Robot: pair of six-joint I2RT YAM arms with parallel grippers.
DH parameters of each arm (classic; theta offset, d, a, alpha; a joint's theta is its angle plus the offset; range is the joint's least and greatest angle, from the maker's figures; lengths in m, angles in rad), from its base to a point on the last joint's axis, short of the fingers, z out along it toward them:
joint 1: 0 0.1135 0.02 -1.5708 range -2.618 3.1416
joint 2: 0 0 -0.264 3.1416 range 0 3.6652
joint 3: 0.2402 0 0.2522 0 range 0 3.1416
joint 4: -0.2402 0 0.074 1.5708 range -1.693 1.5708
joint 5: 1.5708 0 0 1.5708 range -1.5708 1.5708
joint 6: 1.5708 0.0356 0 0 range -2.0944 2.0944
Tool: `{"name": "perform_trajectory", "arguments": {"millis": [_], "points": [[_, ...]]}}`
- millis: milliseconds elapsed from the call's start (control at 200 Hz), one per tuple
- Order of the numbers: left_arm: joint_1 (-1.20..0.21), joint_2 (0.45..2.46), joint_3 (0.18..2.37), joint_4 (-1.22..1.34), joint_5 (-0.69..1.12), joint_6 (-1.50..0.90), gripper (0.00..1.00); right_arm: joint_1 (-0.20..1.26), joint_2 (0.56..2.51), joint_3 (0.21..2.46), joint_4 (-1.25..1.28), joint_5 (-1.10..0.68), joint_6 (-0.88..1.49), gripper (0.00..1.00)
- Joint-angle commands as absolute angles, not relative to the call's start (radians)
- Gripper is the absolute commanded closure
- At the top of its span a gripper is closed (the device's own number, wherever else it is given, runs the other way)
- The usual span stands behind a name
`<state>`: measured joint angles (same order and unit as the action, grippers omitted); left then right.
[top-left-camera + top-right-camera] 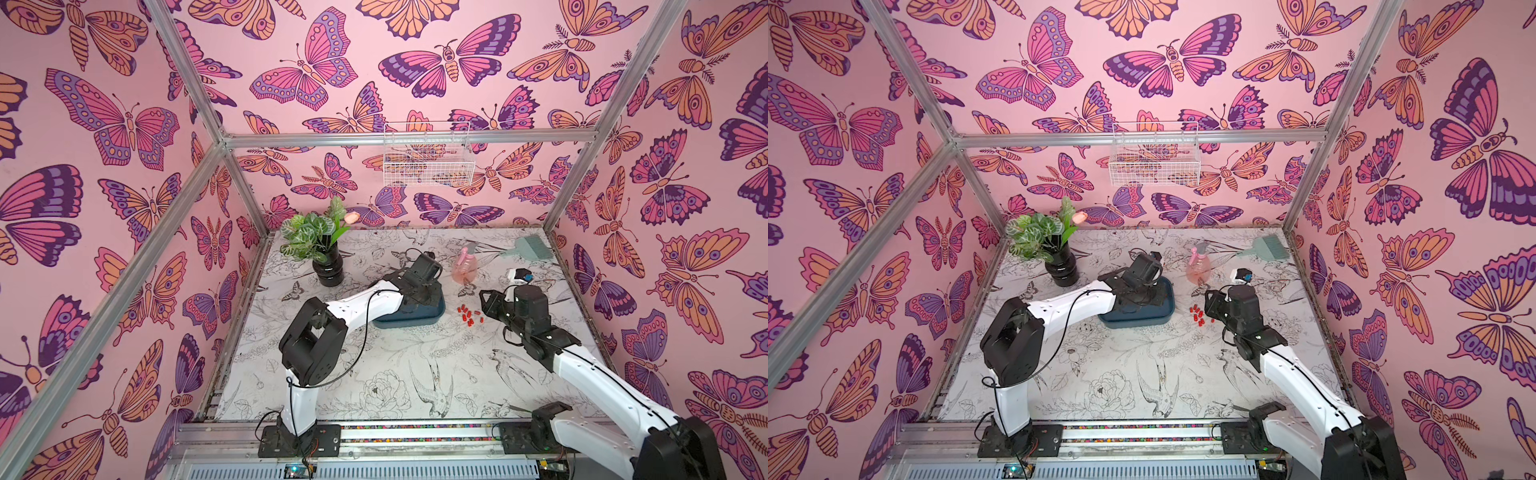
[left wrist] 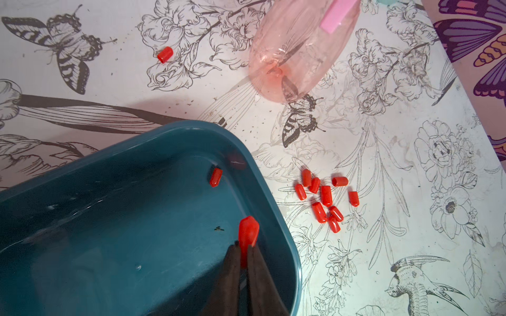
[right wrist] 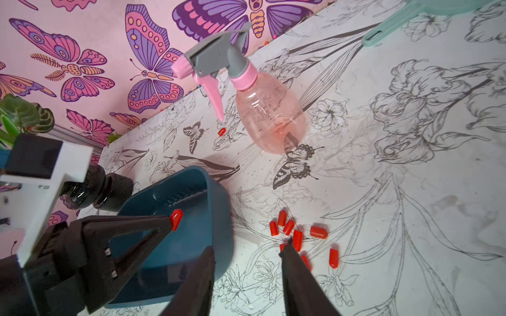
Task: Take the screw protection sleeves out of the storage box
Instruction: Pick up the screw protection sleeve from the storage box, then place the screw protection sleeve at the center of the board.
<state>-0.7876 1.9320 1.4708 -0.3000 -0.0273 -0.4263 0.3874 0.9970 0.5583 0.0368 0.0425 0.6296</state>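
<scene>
Pink butterfly wallpaper [image 1: 291,83] covers the walls around you, and the counter [image 1: 374,365] below carries a grey print of birds and flowers. Your left arm [image 1: 357,301] and right arm [image 1: 590,370] reach across it from the near rail.

Next in size, the storage box [image 1: 411,320] sits mid-counter, its dark teal wall showing from under your left arm. Behind it, a black vase [image 1: 328,270] of green leaves stands towards the left. A pink spray bottle [image 1: 467,266] stands towards the right. Both are apart from the box.

Your left pincer [image 2: 243,250] hangs over the inside of the box near one corner. It is closed on a single red sleeve [image 2: 248,231] that sticks out past the fingertips. Your right pincer [image 3: 247,247] hovers with its jaws apart and nothing between them. In the right wrist view, one finger crosses the box's wall and the other crosses the loose pile.

Nine of the screw protection sleeves [image 2: 325,195] lie clustered on the counter just beside the box, on its right. A second sleeve [image 2: 215,177] lies on the box floor close to the wall. A stray sleeve [image 2: 165,54] lies alone on the counter near the foot of the spray bottle.
</scene>
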Motion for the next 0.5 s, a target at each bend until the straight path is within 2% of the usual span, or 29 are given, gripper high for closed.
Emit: {"name": "perform_trajectory", "arguments": {"millis": [0,295,491], "points": [[-0.804,1.885,1.447,-0.259,-0.068,-0.390,0.88,0.382,0.948,0.536,0.025,0.123,0.633,0.56],[-0.836,1.946,1.523,-0.247,-0.027,-0.384,0.87,0.369,0.850,0.483,0.017,0.209,0.643,0.57],[-0.855,1.994,1.571,-0.248,0.000,-0.383,0.87,0.341,0.866,0.475,0.024,0.200,0.660,0.57]]}}
